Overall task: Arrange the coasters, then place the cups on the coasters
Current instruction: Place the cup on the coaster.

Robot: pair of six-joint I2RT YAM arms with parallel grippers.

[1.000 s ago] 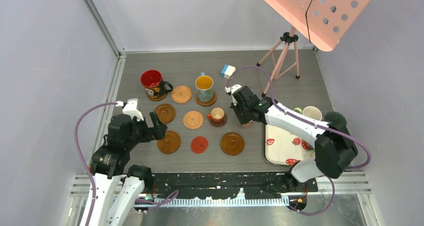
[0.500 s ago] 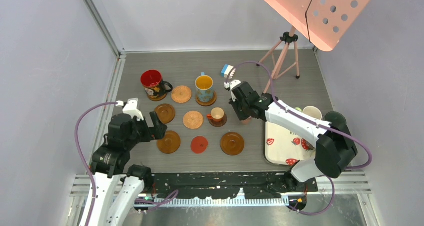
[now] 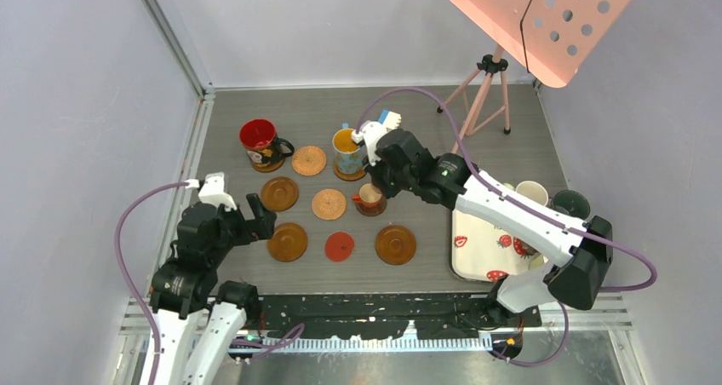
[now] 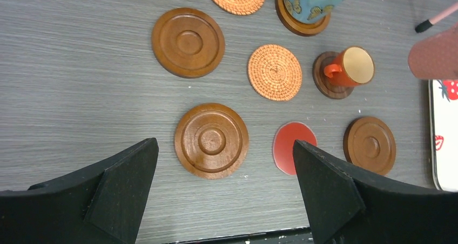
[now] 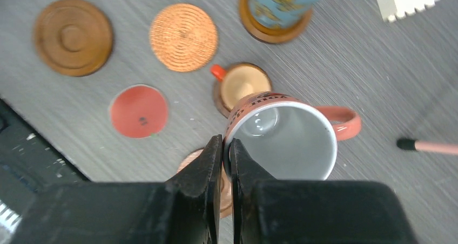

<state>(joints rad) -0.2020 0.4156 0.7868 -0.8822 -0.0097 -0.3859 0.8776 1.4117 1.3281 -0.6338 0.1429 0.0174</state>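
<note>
Right wrist: the right tool [image 5: 227, 147] pinches a pink mug [image 5: 286, 144] by its rim, a coaster [image 5: 189, 160] beneath half hidden. The left tool [image 4: 224, 147] hangs spread above the bench [image 4: 81, 93].

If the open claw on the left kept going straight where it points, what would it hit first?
Most likely the ringed brown wooden coaster, lying bare between the open fingers of the left gripper, with the red coaster beside it. Depth is hard to judge.

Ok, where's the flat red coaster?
In the top view, the red coaster lies in the middle of the bottom row, between the left wooden coaster and the right wooden coaster.
</note>
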